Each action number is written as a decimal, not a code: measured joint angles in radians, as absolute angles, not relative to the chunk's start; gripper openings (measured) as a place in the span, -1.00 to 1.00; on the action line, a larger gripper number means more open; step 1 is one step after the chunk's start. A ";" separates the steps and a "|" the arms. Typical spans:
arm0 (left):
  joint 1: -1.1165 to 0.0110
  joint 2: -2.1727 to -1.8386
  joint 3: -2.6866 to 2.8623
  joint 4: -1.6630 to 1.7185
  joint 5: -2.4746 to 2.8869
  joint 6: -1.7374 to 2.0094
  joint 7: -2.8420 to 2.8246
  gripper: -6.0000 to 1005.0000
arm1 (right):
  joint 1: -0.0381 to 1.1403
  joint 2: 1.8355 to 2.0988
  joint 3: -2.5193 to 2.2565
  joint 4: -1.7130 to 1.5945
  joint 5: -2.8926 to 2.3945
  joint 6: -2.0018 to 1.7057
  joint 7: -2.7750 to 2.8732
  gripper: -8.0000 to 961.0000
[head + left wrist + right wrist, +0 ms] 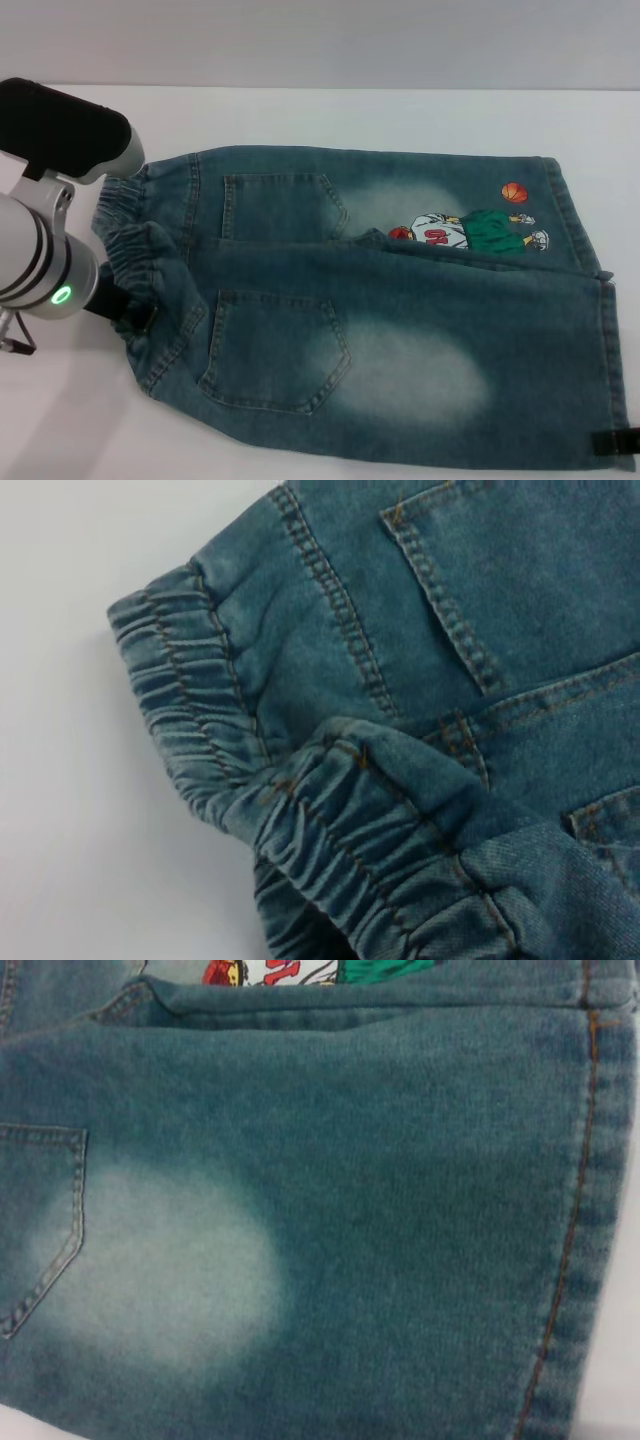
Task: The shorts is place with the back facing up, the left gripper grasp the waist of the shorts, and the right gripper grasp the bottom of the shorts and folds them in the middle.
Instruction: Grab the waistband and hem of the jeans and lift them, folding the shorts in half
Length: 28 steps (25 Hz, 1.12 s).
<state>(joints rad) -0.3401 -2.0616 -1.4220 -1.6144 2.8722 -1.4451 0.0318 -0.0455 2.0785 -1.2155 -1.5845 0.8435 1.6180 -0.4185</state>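
While the left gripper (pixel 135 315) pinches the near part of the ruffled waist of the shorts (pixel 128 240), fingers closed on the elastic band, its white-silver arm sits at the table's left edge. The right gripper (pixel 612 444) shows only a black tip at the near leg's hem (pixel 610 350); grip unclear. The denim shorts (pixel 400 330) lie back-up, flat on the white table (pixel 300 115).

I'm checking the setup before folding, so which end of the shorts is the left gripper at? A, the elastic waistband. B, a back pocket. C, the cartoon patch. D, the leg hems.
A: in the head view the left gripper sits at the gathered waistband of the shorts, far from the cartoon patch and the leg hems.
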 joint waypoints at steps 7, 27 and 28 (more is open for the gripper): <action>-0.344 -2.062 -1.422 -1.613 2.871 -1.445 0.032 -0.62 | -0.042 2.077 -1.215 -1.596 0.844 1.619 -0.411 0.22; -0.344 -2.065 -1.421 -1.617 2.872 -1.448 0.031 -0.62 | -0.041 2.080 -1.227 -1.590 0.818 1.623 -0.409 0.21; -0.344 -2.065 -1.421 -1.616 2.872 -1.448 0.031 -0.62 | -0.040 2.080 -1.227 -1.587 0.818 1.622 -0.410 0.21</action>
<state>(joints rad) -0.3436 -2.0648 -1.4210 -1.6165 2.8717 -1.4481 0.0312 -0.0404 2.0804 -1.2269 -1.5872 0.8184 1.6220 -0.4104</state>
